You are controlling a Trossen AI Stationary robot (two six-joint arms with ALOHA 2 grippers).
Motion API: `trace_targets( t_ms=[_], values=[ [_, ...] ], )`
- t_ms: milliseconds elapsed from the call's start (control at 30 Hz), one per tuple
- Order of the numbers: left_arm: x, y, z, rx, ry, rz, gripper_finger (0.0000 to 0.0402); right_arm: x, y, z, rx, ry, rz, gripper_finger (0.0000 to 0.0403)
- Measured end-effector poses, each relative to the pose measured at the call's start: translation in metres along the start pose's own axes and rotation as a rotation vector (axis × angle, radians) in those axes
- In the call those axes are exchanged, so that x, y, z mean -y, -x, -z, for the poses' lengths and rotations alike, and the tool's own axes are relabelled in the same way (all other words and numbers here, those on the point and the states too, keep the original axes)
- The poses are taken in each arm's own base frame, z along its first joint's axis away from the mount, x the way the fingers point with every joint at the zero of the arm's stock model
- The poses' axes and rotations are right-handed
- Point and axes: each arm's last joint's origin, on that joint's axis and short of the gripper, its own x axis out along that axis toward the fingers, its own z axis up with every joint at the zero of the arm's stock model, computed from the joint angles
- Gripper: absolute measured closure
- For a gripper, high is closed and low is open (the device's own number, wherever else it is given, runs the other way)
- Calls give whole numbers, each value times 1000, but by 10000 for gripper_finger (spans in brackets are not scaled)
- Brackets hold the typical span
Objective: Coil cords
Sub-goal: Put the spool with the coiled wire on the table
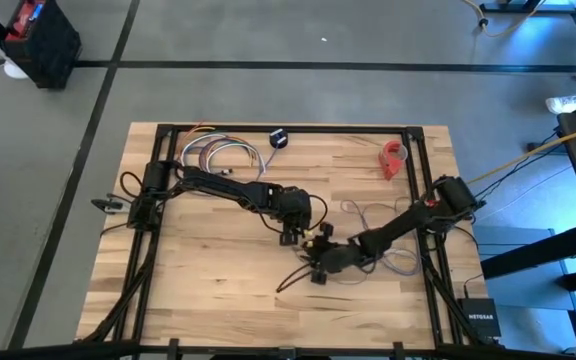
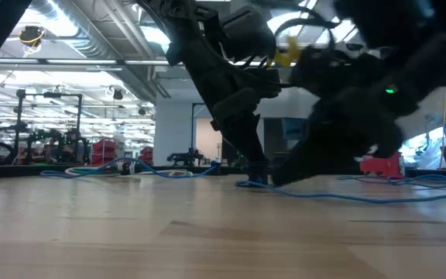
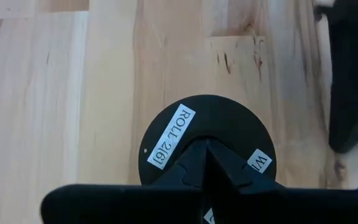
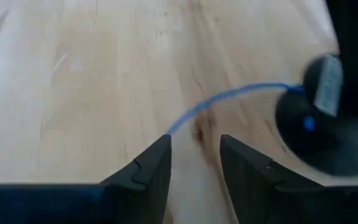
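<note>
The thin bluish cable (image 1: 400, 262) lies in loose loops on the wooden table's right half. It ends in a black round puck (image 3: 229, 130) with white labels, lying flat near the table's middle. My left gripper (image 1: 290, 236) is shut and stands on the puck, fingers pointing down (image 3: 207, 152). My right gripper (image 1: 317, 272) is open, low over the table just nearer than the puck. In the right wrist view the cable (image 4: 229, 96) runs from the puck (image 4: 316, 140) to one fingertip of my right gripper (image 4: 194, 149). My left gripper presses its shut fingertips on the puck's top face (image 3: 207, 127), near its middle, from above, pointing down. The puck lies flat on the table. My right gripper: the cable runs in behind the tip of one finger (image 4: 157, 155); whether it touches cannot be told.
A bundle of multicoloured looped wires (image 1: 223, 155) and a separate black disc (image 1: 279, 139) lie at the far left and far middle. A red object (image 1: 395, 158) stands at the far right. The black frame rails (image 1: 288, 129) edge the table. Bare wood lies at the near left.
</note>
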Motion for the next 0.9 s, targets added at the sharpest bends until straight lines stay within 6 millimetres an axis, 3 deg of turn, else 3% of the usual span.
trace_targets(
  t_ms=[233, 567, 667, 833, 900],
  values=[
    [-1, 0, 1, -11, -20, 0, 400, -2, -22, -19, -36, -18, 42, 260],
    [-1, 1, 3, -30, -33, 1, 400, 4, -30, -19, -74, -77, 58, 263],
    [-1, 1, 3, -32, -33, 1, 400, 7, -31, -18, -90, -69, 70, 292],
    [-1, 1, 3, -36, -32, 1, 400, 10, -29, -12, -152, 20, 124, 386],
    [-1, 1, 4, -40, -35, 1, 400, 11, -28, -10, -177, 52, 137, 393]
  ],
)
